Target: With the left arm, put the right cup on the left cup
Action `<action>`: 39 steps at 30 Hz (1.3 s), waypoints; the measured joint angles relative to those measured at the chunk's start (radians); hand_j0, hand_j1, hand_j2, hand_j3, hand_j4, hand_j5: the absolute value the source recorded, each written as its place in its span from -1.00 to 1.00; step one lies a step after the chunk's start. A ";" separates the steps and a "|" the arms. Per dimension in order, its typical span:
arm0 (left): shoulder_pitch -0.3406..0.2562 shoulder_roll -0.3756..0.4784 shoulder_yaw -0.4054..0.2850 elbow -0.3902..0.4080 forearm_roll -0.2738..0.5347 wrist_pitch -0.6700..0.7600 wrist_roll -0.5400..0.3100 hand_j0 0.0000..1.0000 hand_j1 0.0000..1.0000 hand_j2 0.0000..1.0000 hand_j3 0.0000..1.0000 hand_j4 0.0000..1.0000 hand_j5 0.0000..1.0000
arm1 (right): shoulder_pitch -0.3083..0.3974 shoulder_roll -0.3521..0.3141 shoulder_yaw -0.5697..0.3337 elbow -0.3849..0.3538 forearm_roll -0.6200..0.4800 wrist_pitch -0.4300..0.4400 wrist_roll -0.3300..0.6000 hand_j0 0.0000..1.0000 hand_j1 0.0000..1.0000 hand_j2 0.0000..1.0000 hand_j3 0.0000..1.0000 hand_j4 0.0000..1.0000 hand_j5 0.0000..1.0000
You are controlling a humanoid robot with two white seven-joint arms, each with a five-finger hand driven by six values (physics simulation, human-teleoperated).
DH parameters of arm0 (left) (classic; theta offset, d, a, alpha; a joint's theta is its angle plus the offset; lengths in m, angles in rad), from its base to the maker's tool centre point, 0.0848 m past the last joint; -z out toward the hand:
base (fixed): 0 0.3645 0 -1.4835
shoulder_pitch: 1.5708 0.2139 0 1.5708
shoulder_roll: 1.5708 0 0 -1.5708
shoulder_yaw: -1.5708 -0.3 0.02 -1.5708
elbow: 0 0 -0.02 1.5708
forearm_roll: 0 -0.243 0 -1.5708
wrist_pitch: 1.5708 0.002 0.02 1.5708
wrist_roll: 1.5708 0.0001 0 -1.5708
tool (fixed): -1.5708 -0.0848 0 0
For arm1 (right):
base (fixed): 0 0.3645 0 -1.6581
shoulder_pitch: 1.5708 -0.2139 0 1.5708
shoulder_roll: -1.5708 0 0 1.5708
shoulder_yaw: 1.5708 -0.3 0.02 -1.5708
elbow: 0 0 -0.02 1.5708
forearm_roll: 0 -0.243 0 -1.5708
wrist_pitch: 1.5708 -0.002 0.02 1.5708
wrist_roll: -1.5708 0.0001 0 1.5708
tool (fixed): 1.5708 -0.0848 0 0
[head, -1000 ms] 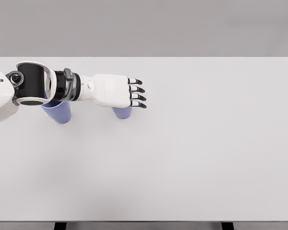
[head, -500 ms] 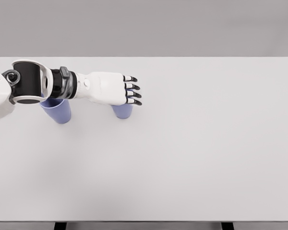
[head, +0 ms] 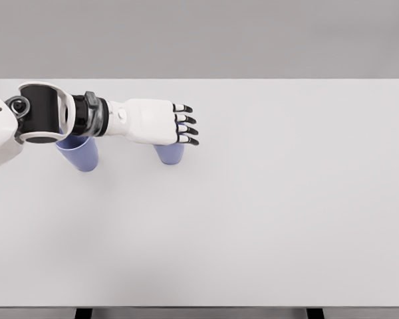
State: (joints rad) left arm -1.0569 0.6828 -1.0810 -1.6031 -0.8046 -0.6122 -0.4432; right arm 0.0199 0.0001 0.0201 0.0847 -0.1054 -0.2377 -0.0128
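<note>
Two blue-violet cups stand on the white table [head: 266,212]. The left cup [head: 81,154] shows below my forearm, its top hidden by the elbow joint. The right cup [head: 169,153] peeks out under my left hand [head: 185,124], only its lower part visible. My left hand hovers above that cup, palm down, fingers stretched out to the right and holding nothing. Whether the hand touches the cup I cannot tell. The right arm is out of view.
The table's far edge runs just behind the arm. Its front edge lies at the bottom of the picture, with two dark legs [head: 84,312] below it.
The left hand pulled back to the left and slightly up a second ago, then stayed almost still. The cups have not moved.
</note>
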 measured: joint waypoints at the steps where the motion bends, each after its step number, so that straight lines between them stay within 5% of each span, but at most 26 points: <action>1: 0.000 -0.001 0.000 0.008 0.000 0.000 0.000 1.00 1.00 1.00 1.00 1.00 1.00 | 0.000 0.000 0.000 0.000 0.000 0.000 0.000 1.00 1.00 1.00 1.00 1.00 1.00; 39: 0.023 -0.073 0.003 0.083 -0.012 0.000 -0.001 1.00 1.00 1.00 1.00 1.00 1.00 | 0.000 0.000 0.000 0.000 0.000 0.000 0.000 1.00 1.00 1.00 1.00 1.00 1.00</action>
State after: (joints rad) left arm -1.0339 0.6101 -1.0782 -1.5203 -0.8165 -0.6124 -0.4438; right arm 0.0199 0.0001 0.0201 0.0848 -0.1054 -0.2377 -0.0126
